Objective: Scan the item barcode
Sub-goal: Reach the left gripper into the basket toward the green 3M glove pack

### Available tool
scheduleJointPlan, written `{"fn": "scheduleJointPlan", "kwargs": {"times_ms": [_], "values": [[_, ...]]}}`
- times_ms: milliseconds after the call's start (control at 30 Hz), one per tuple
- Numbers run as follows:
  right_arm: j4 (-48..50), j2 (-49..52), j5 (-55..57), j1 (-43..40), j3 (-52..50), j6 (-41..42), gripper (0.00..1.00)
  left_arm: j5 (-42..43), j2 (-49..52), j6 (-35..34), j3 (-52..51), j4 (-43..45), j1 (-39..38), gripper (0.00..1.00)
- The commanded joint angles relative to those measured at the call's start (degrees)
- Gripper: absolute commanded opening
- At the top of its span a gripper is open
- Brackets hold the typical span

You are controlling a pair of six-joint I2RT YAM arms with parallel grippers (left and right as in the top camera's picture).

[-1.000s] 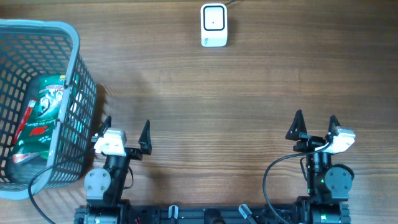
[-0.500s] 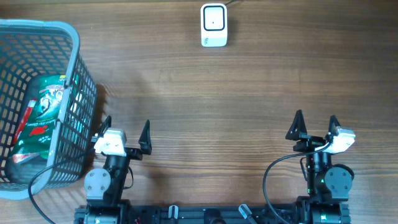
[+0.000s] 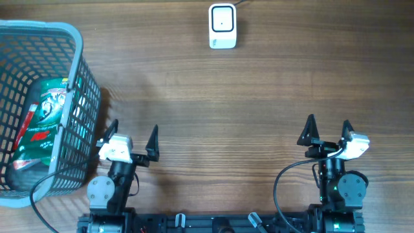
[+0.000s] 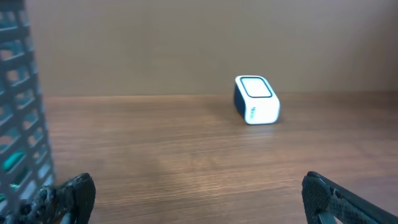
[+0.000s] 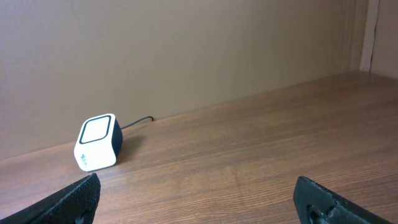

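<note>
A green packet [image 3: 44, 123] with red trim, the item, lies inside the grey mesh basket [image 3: 81, 58] at the left. The white barcode scanner [image 3: 222, 26] stands at the far middle of the table; it also shows in the left wrist view [image 4: 255, 99] and the right wrist view [image 5: 98, 142]. My left gripper [image 3: 132, 134] hovers over the near edge just right of the basket, open with nothing between its fingers [image 4: 68, 196]. Near the front right, my right gripper [image 3: 328, 127] is open and empty too, fingers [image 5: 74, 199] wide apart.
The basket wall [image 4: 18, 112] stands close on the left gripper's left side. A cable [image 5: 137, 122] runs from the scanner toward the back wall. Bare wooden tabletop [image 3: 226, 110] lies between the grippers and the scanner.
</note>
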Motion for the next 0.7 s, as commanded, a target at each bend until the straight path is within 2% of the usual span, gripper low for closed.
{"fn": "scheduleJointPlan", "kwargs": {"times_ms": [0,167,333,500,600,667], "values": [[0.2,-0.5,-0.5,0.2,-0.1,-1.0,1.0,7.3,0.2,-0.6,2.3,0.1,0.3,1.0],[0.2,-0.5,-0.5,0.2,-0.1,-1.0,1.0,9.5,0.4,-0.7,9.1,-5.9,0.2,1.0],[0.2,-0.5,-0.5,0.2,-0.1,-1.0,1.0,9.4,5.2,-1.5,21.5,-11.9,0.2,1.0],[0.2,-0.5,-0.5,0.2,-0.1,-1.0,1.0,5.3,17.9,-6.6,35.9,-17.0,0.2,1.0],[0.2,-0.5,-0.5,0.2,-0.1,-1.0,1.0,0.7,29.2,-7.2,49.4,-24.1,0.2,1.0],[0.2,-0.5,-0.5,0.2,-0.1,-1.0,1.0,-0.6,41.2,-6.8,65.7,-33.5,0.2,1.0]]}}
